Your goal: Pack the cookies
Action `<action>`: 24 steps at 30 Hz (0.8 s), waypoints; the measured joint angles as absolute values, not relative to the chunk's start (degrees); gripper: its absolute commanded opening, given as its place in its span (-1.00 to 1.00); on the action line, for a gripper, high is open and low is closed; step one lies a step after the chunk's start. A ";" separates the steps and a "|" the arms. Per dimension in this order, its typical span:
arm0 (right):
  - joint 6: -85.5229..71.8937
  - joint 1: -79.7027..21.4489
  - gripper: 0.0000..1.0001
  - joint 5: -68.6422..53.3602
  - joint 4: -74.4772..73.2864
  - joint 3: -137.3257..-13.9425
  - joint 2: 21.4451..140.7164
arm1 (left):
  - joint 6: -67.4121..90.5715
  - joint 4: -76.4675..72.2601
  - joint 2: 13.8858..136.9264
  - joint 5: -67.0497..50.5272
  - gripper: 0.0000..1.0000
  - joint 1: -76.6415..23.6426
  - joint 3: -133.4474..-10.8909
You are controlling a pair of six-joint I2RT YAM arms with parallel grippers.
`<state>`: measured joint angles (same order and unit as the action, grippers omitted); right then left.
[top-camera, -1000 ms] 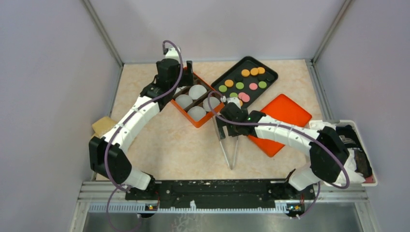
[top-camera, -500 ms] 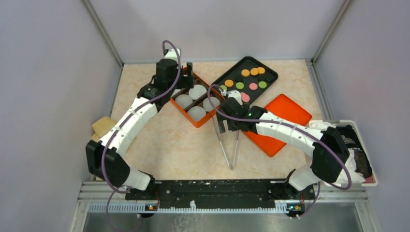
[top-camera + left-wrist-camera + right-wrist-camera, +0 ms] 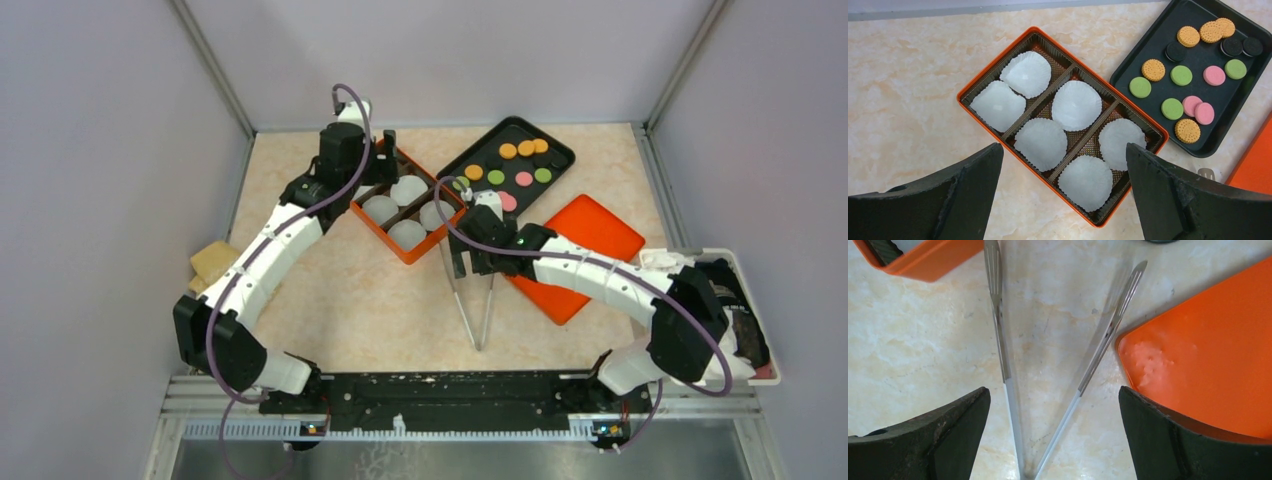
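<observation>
Left gripper (image 3: pixel 1063 150) spread over box (image 3: pixel 998 65); right gripper (image 3: pixel 1053 392) spread over tongs (image 3: pixel 1000 340), seemingly not touching.

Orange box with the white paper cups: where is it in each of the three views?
Top external: orange box sits just above centre.
Left wrist: the box is seen whole, filling the middle.
Right wrist: only one corner shows, at top left.
Shared landmark: the flat orange tray lies to the box's right in every view.
</observation>
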<state>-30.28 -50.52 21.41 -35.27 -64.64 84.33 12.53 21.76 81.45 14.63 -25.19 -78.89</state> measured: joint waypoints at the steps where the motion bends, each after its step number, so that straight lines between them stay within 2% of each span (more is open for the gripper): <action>1: -30.57 -50.52 0.97 20.97 -35.11 -63.70 84.12 | 12.58 21.76 81.36 14.63 0.97 -25.19 -78.89; 24: -32.86 -52.95 0.97 15.70 -32.34 -57.21 82.87 | 13.87 23.86 78.59 14.00 0.97 -25.19 -78.13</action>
<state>-32.86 -52.95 15.70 -32.34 -57.21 82.87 13.87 23.86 78.59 14.00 -25.19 -78.13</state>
